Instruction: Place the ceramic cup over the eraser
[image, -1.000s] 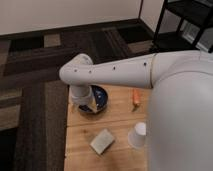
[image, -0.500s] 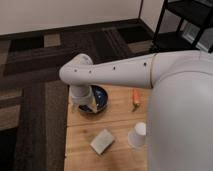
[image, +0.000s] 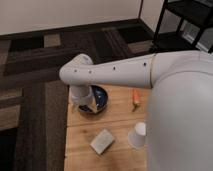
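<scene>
A white robot arm (image: 120, 70) reaches from the right across a wooden table (image: 117, 122), its gripper (image: 83, 101) hanging at the left rim of a dark blue bowl (image: 101, 95) at centre frame; its grip cannot be told. The ceramic cup (image: 137, 135) stands lower right, between a grey-beige block (image: 102, 141) and the arm, below an orange carrot (image: 135, 98)

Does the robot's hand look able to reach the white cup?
Probably yes. The hand hangs over the dark blue bowl, and the ceramic cup stands alone nearby on the table, nothing between them.
</scene>
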